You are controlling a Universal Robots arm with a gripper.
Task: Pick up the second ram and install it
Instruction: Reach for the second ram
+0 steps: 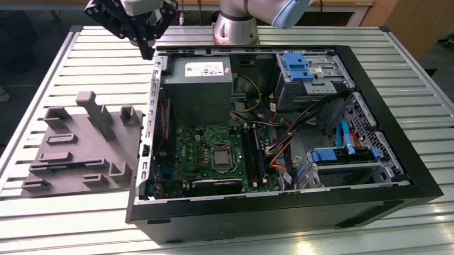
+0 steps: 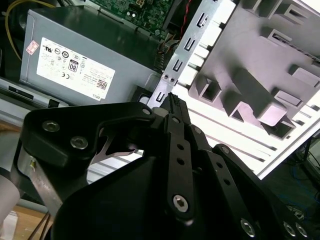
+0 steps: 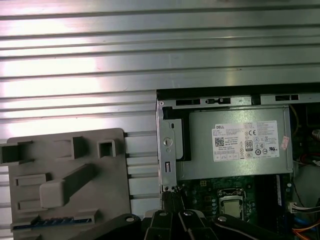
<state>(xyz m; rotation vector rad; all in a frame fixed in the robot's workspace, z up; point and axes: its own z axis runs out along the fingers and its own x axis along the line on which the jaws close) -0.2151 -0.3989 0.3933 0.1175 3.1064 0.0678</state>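
The open computer case is sitting on the bench beside the grey fixture, and the gripper is hanging over the case's far corner, clenched on nothing. The second ram is standing on edge in 1 fixture slot, lying nearer the bench's front edge than the gripper, its long axis pointing square at the case wall.

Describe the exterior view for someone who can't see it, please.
A robot arm's gripper hangs over a corner of an open computer case on a slatted metal table; a grey plastic fixture lies at the exterior view's left.
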